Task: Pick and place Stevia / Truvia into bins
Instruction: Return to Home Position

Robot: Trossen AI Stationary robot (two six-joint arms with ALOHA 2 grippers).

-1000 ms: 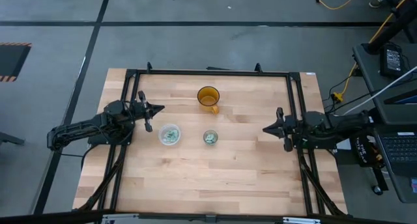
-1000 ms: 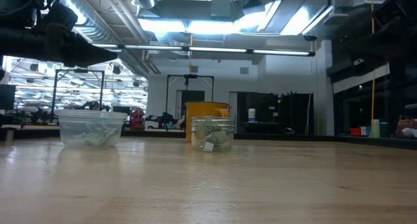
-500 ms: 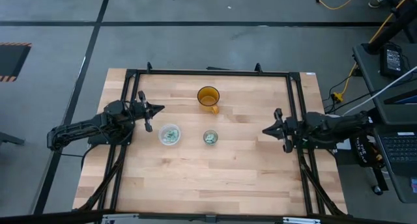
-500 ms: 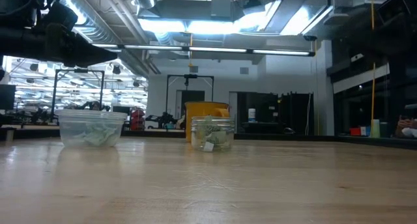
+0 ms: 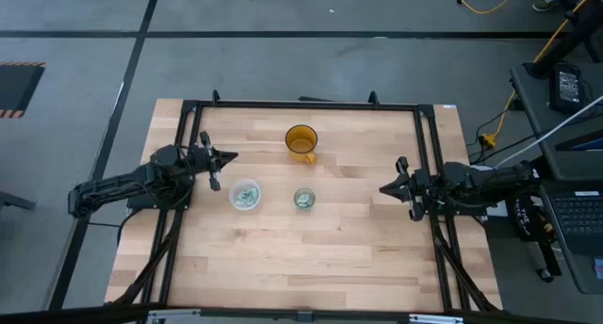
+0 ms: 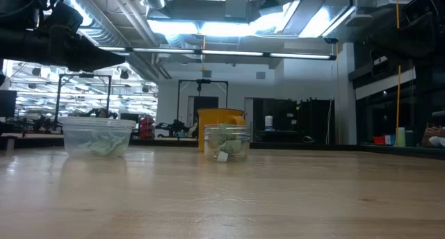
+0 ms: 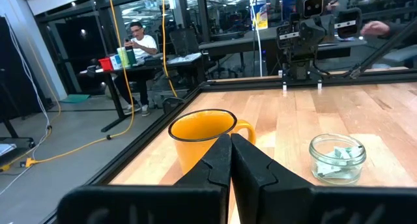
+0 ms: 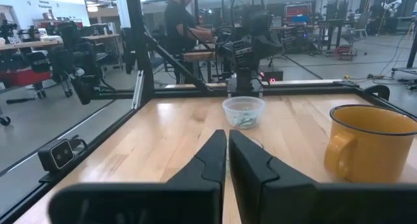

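Pale green Stevia / Truvia sachets (image 8: pixel 244 119) lie inside a clear shallow cup (image 5: pixel 246 195), and more sachets (image 7: pixel 339 160) lie in a smaller cup (image 5: pixel 304 200). Both cups stand upright on the table's middle. My left gripper (image 5: pixel 226 157) hovers shut at the table's left edge, just left of the clear cup. My right gripper (image 5: pixel 384 187) hovers shut at the table's right edge, well right of the small cup. In the wrist views the left fingers (image 7: pixel 230 152) and the right fingers (image 8: pixel 227 149) meet with nothing between them.
An amber mug (image 5: pixel 301 141) with a handle stands behind the cups, toward the far edge. A black frame (image 5: pixel 301 105) runs around the wooden table. Bare wood stretches across the near half of the table (image 5: pixel 301 258). People sit at desks in the room beyond.
My right gripper has tipped a little at the wrist while staying near the table's right edge, its fingers still shut. The cups, the mug and my left arm have kept still.
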